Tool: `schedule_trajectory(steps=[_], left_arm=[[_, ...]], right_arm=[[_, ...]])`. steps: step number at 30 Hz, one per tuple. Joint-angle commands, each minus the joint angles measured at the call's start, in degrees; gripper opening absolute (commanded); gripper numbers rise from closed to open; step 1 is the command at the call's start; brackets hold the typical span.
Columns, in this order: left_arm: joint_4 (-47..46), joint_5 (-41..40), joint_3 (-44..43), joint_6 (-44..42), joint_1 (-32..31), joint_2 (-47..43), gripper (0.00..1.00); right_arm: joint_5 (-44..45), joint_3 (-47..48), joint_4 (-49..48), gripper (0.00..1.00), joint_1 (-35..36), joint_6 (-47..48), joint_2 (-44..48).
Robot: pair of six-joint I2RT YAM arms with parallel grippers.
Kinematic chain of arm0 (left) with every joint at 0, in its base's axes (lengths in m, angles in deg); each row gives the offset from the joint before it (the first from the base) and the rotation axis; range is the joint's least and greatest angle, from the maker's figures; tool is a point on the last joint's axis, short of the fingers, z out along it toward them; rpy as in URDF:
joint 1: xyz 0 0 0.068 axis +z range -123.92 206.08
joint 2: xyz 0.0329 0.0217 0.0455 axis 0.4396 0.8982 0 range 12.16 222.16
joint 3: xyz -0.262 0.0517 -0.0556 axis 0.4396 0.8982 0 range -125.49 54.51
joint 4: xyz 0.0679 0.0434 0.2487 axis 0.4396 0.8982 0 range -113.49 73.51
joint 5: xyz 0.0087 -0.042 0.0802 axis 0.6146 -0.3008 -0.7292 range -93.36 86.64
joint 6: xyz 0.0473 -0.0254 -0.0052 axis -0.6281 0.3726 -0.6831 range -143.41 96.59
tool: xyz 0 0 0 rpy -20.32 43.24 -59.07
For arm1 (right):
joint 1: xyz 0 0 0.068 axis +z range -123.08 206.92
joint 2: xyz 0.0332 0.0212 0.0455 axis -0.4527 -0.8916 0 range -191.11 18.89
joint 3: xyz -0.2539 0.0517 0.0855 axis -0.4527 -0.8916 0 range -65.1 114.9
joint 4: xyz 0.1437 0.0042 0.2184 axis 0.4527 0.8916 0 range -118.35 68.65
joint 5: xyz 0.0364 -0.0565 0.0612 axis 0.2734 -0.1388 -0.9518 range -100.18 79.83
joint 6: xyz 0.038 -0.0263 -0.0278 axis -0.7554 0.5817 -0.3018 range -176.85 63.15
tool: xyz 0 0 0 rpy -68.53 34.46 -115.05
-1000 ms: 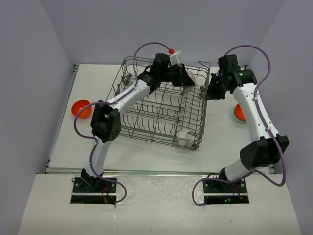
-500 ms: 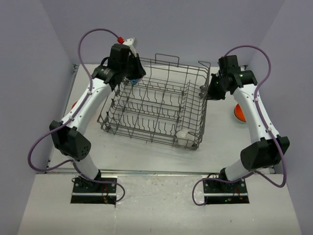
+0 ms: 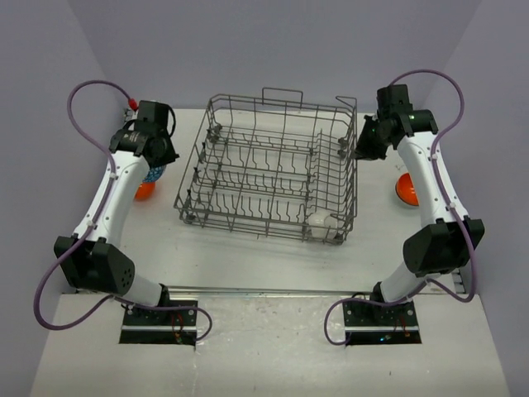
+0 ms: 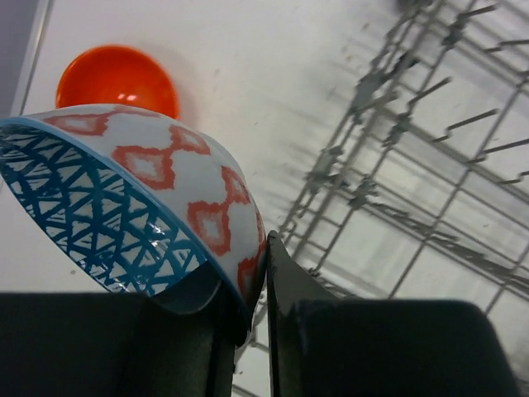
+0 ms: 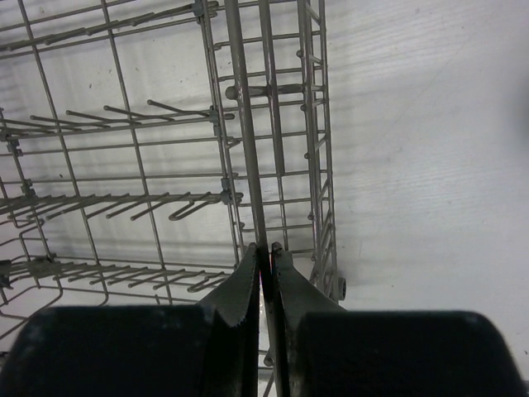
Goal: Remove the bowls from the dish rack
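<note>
My left gripper [image 3: 154, 159] [image 4: 256, 273] is shut on the rim of a white bowl with a red pattern outside and blue lattice inside [image 4: 149, 198] [image 3: 153, 175]. It holds the bowl above an orange bowl [image 3: 143, 190] [image 4: 116, 78] on the table left of the dish rack [image 3: 273, 174] [image 4: 413, 149]. My right gripper [image 3: 364, 150] [image 5: 266, 252] is shut on a wire of the rack's right rim [image 5: 248, 149]. A plain white bowl [image 3: 321, 222] lies in the rack's near right corner. A second orange bowl [image 3: 405, 190] sits right of the rack.
Grey walls close in the white table [image 3: 248, 256] on the left, back and right. The rack fills the table's middle. My right arm [image 3: 430, 182] arches over the right orange bowl.
My left arm has swung from the rack's back to the left with the patterned bowl, now over the left orange bowl. The rack has shifted and settled flatter. My right gripper stays clamped on the rim.
</note>
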Motion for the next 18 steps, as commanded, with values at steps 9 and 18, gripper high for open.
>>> schedule_trajectory(steps=[9,18], left_arm=[[4.02,-7.85,15.76,4.33,8.70,-2.39,0.00],[-2.15,-2.05,24.92,1.78,19.69,1.37,0.00]], right_arm=[[2.99,2.70,-1.72,0.00,-2.59,0.42,-1.82],[1.05,2.17,-2.69,0.00,-2.50,0.68,-1.91]])
